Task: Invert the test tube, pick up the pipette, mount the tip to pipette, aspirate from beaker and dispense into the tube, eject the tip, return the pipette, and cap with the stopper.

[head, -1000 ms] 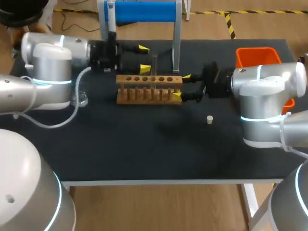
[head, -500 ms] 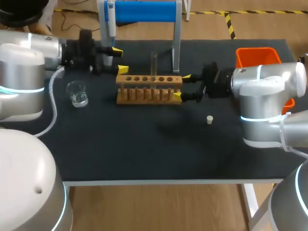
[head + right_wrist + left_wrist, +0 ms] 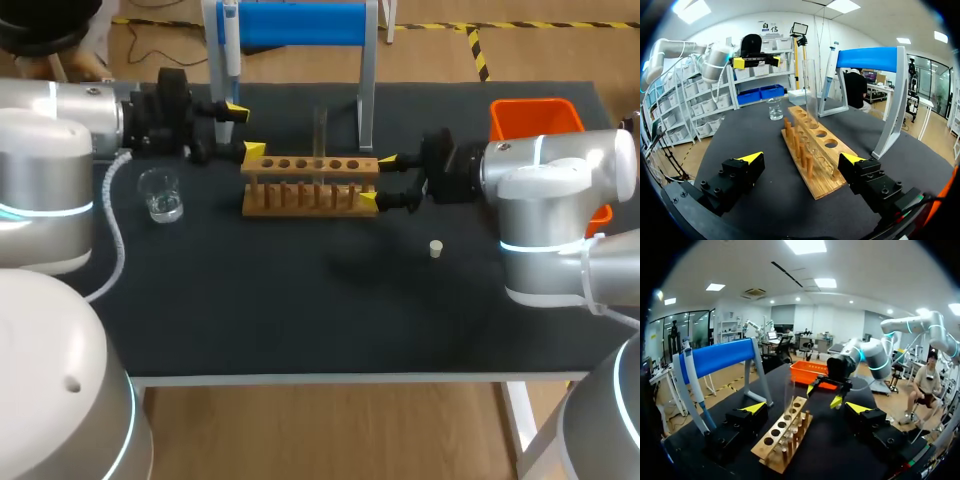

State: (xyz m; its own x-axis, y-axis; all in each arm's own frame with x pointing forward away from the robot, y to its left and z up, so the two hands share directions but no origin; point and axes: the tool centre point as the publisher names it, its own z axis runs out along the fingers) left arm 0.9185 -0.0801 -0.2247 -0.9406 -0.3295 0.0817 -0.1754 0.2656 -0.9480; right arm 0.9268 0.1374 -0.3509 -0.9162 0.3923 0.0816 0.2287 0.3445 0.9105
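Two-armed pipetting set-up on a black table (image 3: 300,300), seen early in the procedure. A clear glass test tube (image 3: 321,130) stands upright in a middle hole of the light wooden peg rack (image 3: 310,190), so the inversion step appears complete, though which end is up cannot be confirmed. The left claw (image 3: 243,128) is released and empty. It hovers at the far left end of the rack, mostly left of the white-and-blue pipette (image 3: 231,45), which hangs untouched on the blue-barred stand (image 3: 300,22). Picking up the pipette is judged to be the step in hand. The right claw (image 3: 377,180) is likewise released, its yellow tips flanking the right end of the rack without clamping it. The small clear glass beaker (image 3: 161,195) sits left of the rack. The little pale stopper (image 3: 436,248) lies alone on the near right, and an orange bin (image 3: 535,115) stands at the far right. Tip mounting, aspiration, dispensing, ejection, pipette return and capping all remain.
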